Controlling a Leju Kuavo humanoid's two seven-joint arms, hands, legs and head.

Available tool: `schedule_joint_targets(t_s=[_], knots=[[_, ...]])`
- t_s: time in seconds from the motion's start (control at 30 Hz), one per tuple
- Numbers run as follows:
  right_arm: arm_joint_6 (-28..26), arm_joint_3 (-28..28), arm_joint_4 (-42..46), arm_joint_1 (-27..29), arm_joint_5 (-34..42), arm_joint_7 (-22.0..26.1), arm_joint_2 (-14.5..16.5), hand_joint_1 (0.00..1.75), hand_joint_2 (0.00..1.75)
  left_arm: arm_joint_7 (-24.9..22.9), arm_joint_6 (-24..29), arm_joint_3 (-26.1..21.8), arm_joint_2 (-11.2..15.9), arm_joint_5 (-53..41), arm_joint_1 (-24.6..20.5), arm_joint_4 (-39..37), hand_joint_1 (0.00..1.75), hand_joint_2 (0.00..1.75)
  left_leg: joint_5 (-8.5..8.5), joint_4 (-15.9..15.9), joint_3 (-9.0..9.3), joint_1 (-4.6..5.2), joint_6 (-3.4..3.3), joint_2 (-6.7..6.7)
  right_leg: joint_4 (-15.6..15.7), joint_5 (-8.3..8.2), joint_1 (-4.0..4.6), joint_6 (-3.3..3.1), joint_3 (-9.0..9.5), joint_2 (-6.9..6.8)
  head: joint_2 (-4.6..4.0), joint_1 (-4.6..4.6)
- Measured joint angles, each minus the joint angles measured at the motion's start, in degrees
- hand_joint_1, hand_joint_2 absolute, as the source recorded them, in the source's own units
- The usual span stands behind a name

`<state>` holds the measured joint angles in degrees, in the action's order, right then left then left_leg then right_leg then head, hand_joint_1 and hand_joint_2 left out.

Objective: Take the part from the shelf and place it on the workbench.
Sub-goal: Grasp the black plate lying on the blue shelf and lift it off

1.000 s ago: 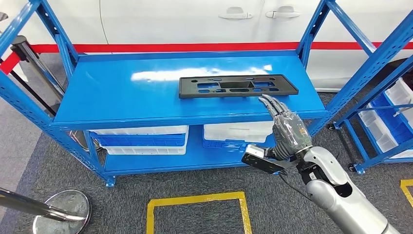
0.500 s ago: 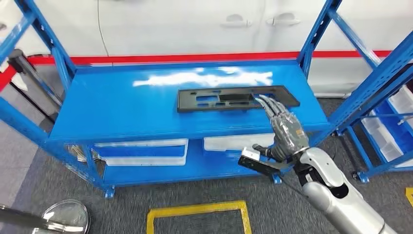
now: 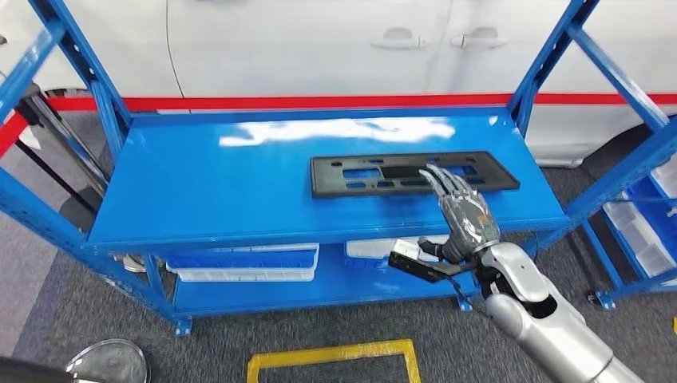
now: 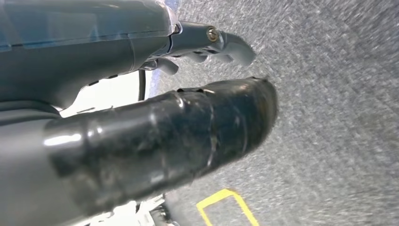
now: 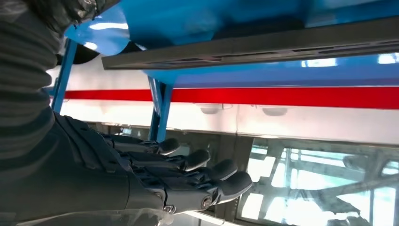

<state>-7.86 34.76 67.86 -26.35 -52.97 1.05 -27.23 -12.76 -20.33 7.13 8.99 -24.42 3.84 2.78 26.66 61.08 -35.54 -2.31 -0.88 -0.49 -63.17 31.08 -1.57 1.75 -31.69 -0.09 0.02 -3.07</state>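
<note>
Black plastic part (image 3: 413,174) flat on blue shelf (image 3: 223,191), under fingertips of right hand (image 3: 461,217); fingers extended, apart, holding nothing. Left hand (image 4: 141,117) state unclear.

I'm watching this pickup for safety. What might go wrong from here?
The right hand reaches over the flat black part with fingers straight, nothing gripped; the thin part lying flush on the shelf may be pushed back instead of lifted. Held at one end, the long part might tip and strike the shelf post.
</note>
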Motion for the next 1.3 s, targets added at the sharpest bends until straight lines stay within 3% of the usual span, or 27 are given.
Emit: schedule_joint_targets(t_s=[0.1,0.13,0.17,0.23,0.3,0.37,0.47,0.53,0.6,0.63,0.67,0.7,0.77,0.8,0.83,0.93,1.0,1.03,1.1,1.13,1.17,1.2,1.27,1.3], knots=[[0.02,0.27,-2.41,0.01,-0.60,-0.01,0.02,0.00,1.75,-0.07,0.06,0.13,0.13,0.22,-0.09,0.00,0.00,0.00,0.75,-0.11,0.75,0.48,-0.65,-0.08,-10.10,3.24,0.15,0.11,-6.85,-0.02,0.00,0.01],[0.25,0.42,-3.21,0.06,-0.84,-0.01,0.02,0.00,1.75,-0.11,0.09,0.17,0.14,0.31,-0.10,0.00,0.00,0.00,1.11,-0.11,1.12,0.73,-0.76,-0.12,-11.84,3.28,0.28,-0.10,-8.66,-0.01,0.00,0.01],[0.50,0.55,-3.98,0.11,-1.02,-0.01,0.02,0.00,1.75,-0.15,0.13,0.21,0.15,0.39,-0.10,0.00,0.00,0.00,1.48,-0.14,1.59,0.98,-0.84,-0.17,-11.74,2.20,0.50,-0.49,-9.55,0.00,0.01,0.00],[0.85,0.70,-5.27,0.13,-1.24,-0.01,0.00,0.00,1.75,-0.21,0.16,0.33,0.14,0.52,-0.09,0.00,0.00,0.00,2.23,-0.42,2.90,1.40,-0.88,-0.26,-5.52,-2.96,1.43,-2.01,-8.21,0.02,0.00,0.00],[0.94,0.74,-6.24,0.06,-1.37,-0.01,-0.07,0.00,1.75,-0.22,0.17,0.43,-0.01,0.63,-0.13,0.01,0.00,0.00,2.68,-1.16,4.02,1.51,-0.78,-0.32,0.92,-5.97,2.48,-3.81,-6.01,-0.07,-0.01,-0.11],[1.02,0.74,-6.82,-0.07,-1.43,-0.02,-0.12,0.00,1.75,-0.23,0.17,0.49,-0.07,0.75,-0.11,0.02,0.00,0.00,2.43,-1.98,4.66,1.35,-0.28,-0.25,3.64,-5.97,3.04,-4.90,-4.78,-0.07,0.00,-0.16],[1.18,0.75,-7.33,-0.14,-1.45,-0.05,-0.11,0.00,1.75,-0.31,0.25,0.55,0.05,0.95,-0.05,0.02,0.00,0.00,2.08,-1.52,5.67,1.52,0.60,0.08,6.63,-6.65,2.69,-5.37,-2.08,0.03,-0.01,-0.13],[1.50,0.78,-7.57,-0.18,-1.45,-0.05,-0.08,0.00,1.75,-0.34,0.39,0.57,0.10,1.05,-0.30,0.02,0.00,0.00,4.30,2.46,3.76,1.50,0.76,0.16,7.46,-6.70,2.30,-5.24,-0.55,-0.02,-0.01,-0.21],[1.81,0.88,-7.77,0.01,-1.45,-0.04,-0.04,0.00,1.75,-0.39,0.63,0.70,0.15,1.16,-0.47,0.02,0.00,0.00,6.99,9.08,-0.52,1.42,1.01,0.16,7.44,-6.12,2.29,-5.16,-0.05,-0.02,0.00,-0.27],[1.90,0.96,-7.84,0.24,-1.45,-0.03,-0.02,0.00,1.75,-0.42,0.73,0.81,0.18,1.27,-0.42,0.02,0.00,0.00,7.41,11.22,-2.35,1.36,1.26,0.16,7.32,-5.73,2.28,-5.02,0.18,0.02,-0.01,-0.27],[1.98,1.03,-7.88,0.49,-1.45,-0.03,-0.01,0.00,1.75,-0.43,0.81,0.93,0.21,1.40,-0.32,0.02,0.00,0.00,6.62,11.46,-3.30,1.31,1.54,0.17,7.13,-5.30,2.25,-4.88,0.48,0.09,-0.01,-0.27],[2.07,1.07,-7.89,0.67,-1.44,-0.03,0.01,0.00,1.75,-0.45,0.85,1.03,0.24,1.51,-0.21,0.02,0.00,0.00,4.56,9.68,-3.22,1.23,1.89,0.18,6.88,-4.80,2.17,-4.66,0.87,0.18,-0.01,-0.27],[2.20,1.09,-7.90,0.88,-1.40,-0.03,0.02,0.00,1.75,-0.44,0.92,1.14,0.26,1.67,-0.06,0.02,0.00,0.00,-0.30,3.14,-1.37,1.19,2.34,0.22,6.16,-3.57,1.98,-4.04,1.79,0.30,-0.01,-0.26],[2.26,1.09,-7.90,0.91,-1.37,-0.04,0.03,0.00,1.75,-0.42,0.93,1.20,0.26,1.72,-0.11,0.02,0.00,0.00,-1.16,0.39,-0.50,1.31,2.23,0.29,5.73,-2.99,1.96,-3.68,1.95,0.31,-0.01,-0.30],[2.36,1.10,-7.92,0.97,-1.34,-0.04,0.03,0.00,1.75,-0.40,0.96,1.26,0.26,1.80,-0.17,0.02,0.00,0.00,-1.47,-1.12,-0.02,1.42,1.77,0.32,5.35,-2.46,1.98,-3.32,2.02,0.27,-0.01,-0.33],[2.65,1.13,-7.91,1.30,-1.27,-0.06,0.05,0.00,1.75,-0.39,1.04,1.37,0.26,2.00,-0.18,0.02,0.00,0.00,-0.96,-1.65,0.50,1.53,-0.05,0.36,4.87,-1.23,2.08,-2.47,1.93,0.11,0.00,-0.39],[2.73,1.07,-7.87,1.28,-1.26,-0.09,0.05,0.00,1.75,-0.40,1.05,1.39,0.24,2.01,-0.13,0.02,0.00,0.00,-0.72,-1.88,1.06,1.30,-0.76,0.41,2.82,0.07,1.93,-1.78,1.19,0.10,0.01,-0.27],[2.75,1.04,-7.84,1.28,-1.26,-0.11,0.04,0.00,1.75,-0.39,1.06,1.39,0.23,2.02,-0.16,0.02,0.00,0.00,-0.54,-1.99,1.33,1.19,-1.06,0.42,0.18,1.27,1.73,-1.39,-0.16,0.11,0.00,-0.21],[2.98,1.07,-7.87,1.57,-1.27,-0.18,0.07,0.00,1.75,-0.37,1.13,1.41,0.23,2.08,-0.24,0.02,0.00,0.00,0.02,-2.00,1.76,1.17,-1.37,0.36,-7.42,3.87,1.28,-0.70,-4.86,0.12,-0.01,-0.13],[3.15,1.13,-7.93,1.86,-1.34,-0.29,0.11,0.00,1.75,-0.37,1.16,1.41,0.21,2.11,-0.25,0.02,0.00,0.00,0.37,-1.99,2.13,1.16,-1.35,0.29,-10.35,4.20,1.03,-0.48,-7.06,0.11,-0.01,-0.13],[3.37,1.21,-8.01,2.12,-1.45,-0.45,0.18,0.00,1.75,-0.36,1.19,1.43,0.20,2.15,-0.24,0.02,0.00,0.00,0.78,-1.99,2.63,1.13,-1.25,0.22,-11.54,3.45,0.84,-0.34,-8.44,0.10,-0.01,-0.13],[3.52,1.28,-8.11,2.28,-1.57,-0.62,0.25,0.00,1.75,-0.36,1.19,1.43,0.20,2.18,-0.22,0.02,0.00,0.00,1.24,-1.99,3.29,1.09,-1.10,0.16,-10.48,1.45,0.71,-0.30,-8.68,0.10,-0.01,-0.13],[3.69,1.35,-8.29,2.35,-1.79,-0.91,0.34,0.00,1.75,-0.35,1.19,1.45,0.20,2.19,-0.18,0.02,0.00,0.00,2.26,-2.09,4.76,0.99,-0.67,0.11,-3.52,-3.93,0.63,-0.45,-6.52,0.07,-0.01,-0.11],[3.71,1.39,-8.38,2.35,-1.85,-0.98,0.38,0.00,1.75,-0.35,1.19,1.46,0.20,2.19,-0.23,0.02,0.00,0.00,2.68,-2.16,5.30,1.00,-0.41,0.08,-0.19,-5.65,0.81,-0.63,-5.27,0.06,-0.02,-0.10]])
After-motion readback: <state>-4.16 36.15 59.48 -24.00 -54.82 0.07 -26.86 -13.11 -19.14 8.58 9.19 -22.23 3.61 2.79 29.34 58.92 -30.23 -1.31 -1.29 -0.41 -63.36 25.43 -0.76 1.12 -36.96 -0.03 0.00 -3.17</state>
